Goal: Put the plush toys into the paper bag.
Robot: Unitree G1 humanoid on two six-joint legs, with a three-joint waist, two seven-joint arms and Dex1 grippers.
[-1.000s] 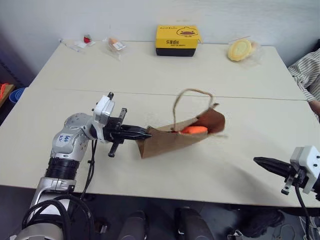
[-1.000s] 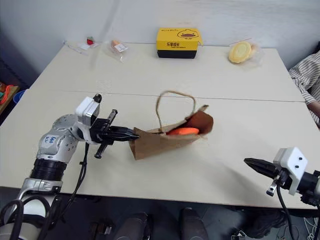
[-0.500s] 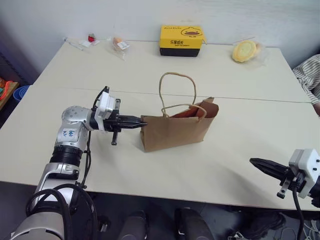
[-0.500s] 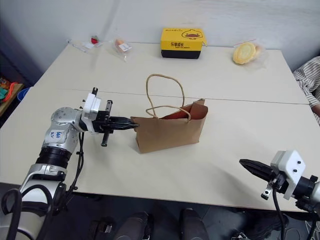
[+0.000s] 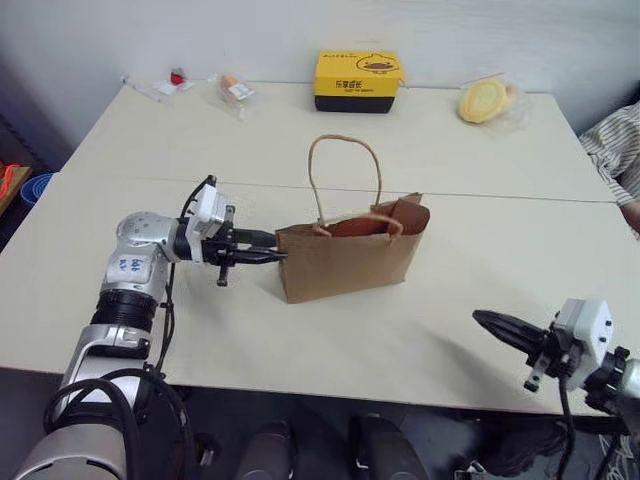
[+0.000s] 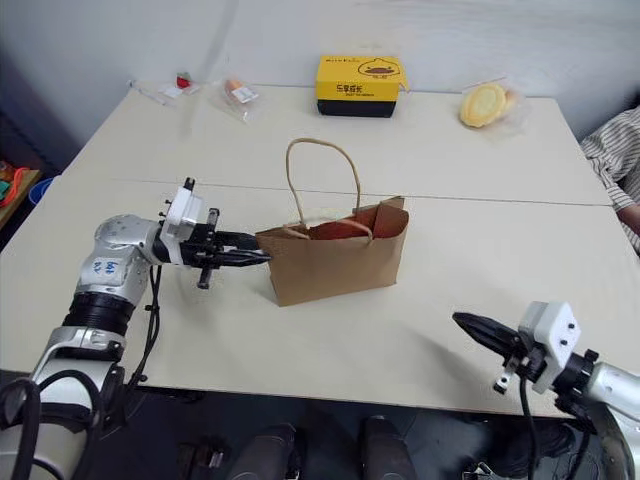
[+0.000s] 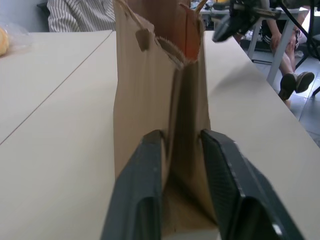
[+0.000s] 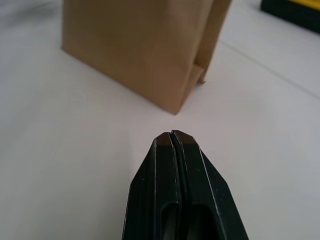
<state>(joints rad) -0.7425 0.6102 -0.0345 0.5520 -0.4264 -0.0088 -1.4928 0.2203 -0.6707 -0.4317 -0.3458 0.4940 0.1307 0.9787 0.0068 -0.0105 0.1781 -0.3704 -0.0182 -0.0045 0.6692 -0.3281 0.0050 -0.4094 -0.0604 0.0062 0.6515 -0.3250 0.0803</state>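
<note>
The brown paper bag (image 5: 345, 262) stands upright in the middle of the table, one loop handle raised, the other lying low across the mouth. Inside its mouth an orange-red patch (image 5: 352, 228) shows; otherwise the plush toys are hidden in the bag. My left gripper (image 5: 277, 248) is at the bag's left end, level and pointing right. Its fingers (image 7: 145, 190) are open, one on each side of the bag's end fold (image 7: 175, 100). My right gripper (image 5: 483, 320) hovers shut over the table's front right, apart from the bag, with nothing in it; in the right wrist view the fingertips (image 8: 172, 138) meet.
A yellow-and-black box (image 5: 358, 80) stands at the table's far edge, with a wrapped yellow round toy (image 5: 483, 100) to its right. Small wrapped items (image 5: 232, 88) lie at the far left. A person's striped sleeve (image 5: 615, 150) shows at the right edge.
The bag went from hanging tilted, mouth to the right, to standing upright on the table. My left gripper's fingers parted at its end. My right gripper moved left toward the bag.
</note>
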